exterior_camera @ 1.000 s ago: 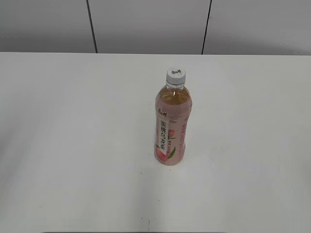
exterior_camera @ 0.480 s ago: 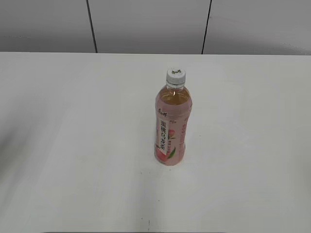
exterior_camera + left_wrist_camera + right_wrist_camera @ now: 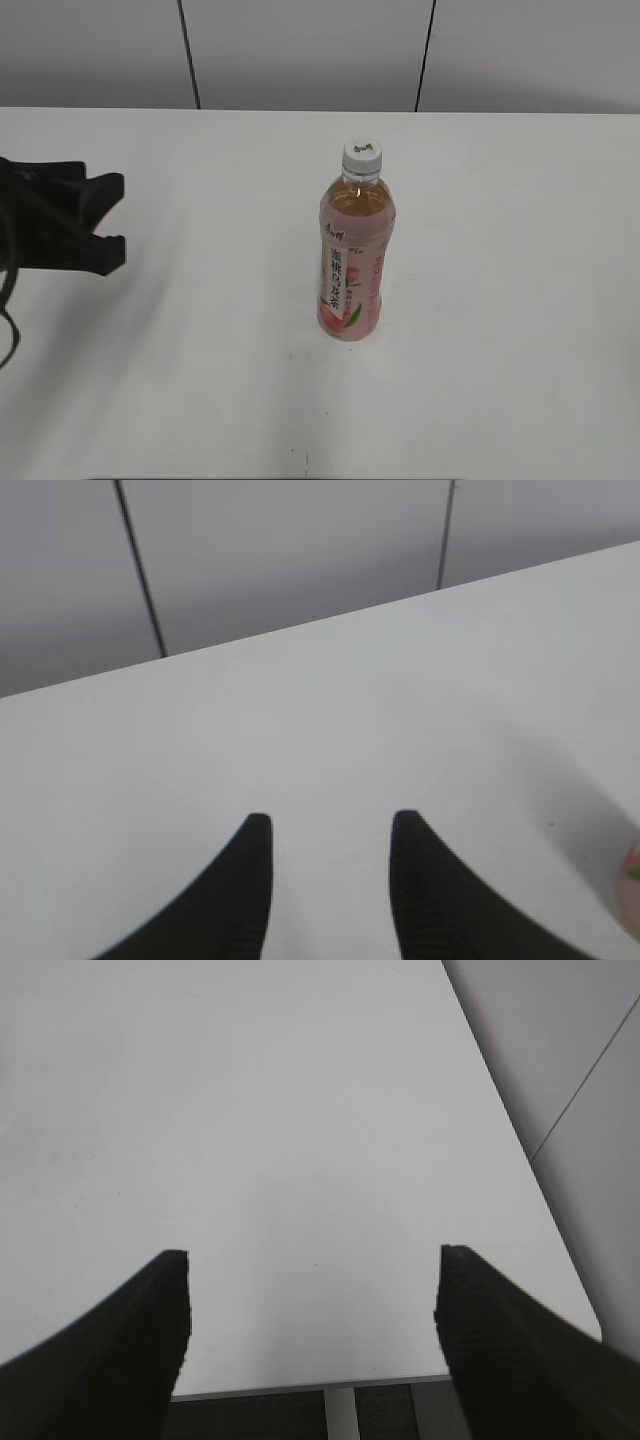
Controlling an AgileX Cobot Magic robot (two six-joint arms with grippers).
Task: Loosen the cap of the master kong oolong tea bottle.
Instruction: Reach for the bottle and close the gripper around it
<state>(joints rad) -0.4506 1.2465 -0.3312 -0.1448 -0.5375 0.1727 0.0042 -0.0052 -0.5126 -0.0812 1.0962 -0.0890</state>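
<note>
The bottle [image 3: 355, 255] stands upright near the middle of the white table [image 3: 200, 380], its long axis vertical, and the white cap [image 3: 362, 155] is on top, with nothing touching it. The left gripper [image 3: 112, 222] is at the left edge of the exterior view, and the bottle lies well apart from it, ahead of its fingers and to their right; in the left wrist view only a pink sliver of the bottle [image 3: 631, 865] shows at the right border. This gripper [image 3: 330, 825] is partly open, with a clear gap between the two dark fingers, and it holds nothing. The right gripper [image 3: 312, 1255] is spread wide over an empty corner of the table and also holds nothing; the bottle is not seen in its view. So I judge the left arm to be the nearer one. Compared with half a second ago, the left gripper has newly come into the exterior view, while the bottle has not moved.
</note>
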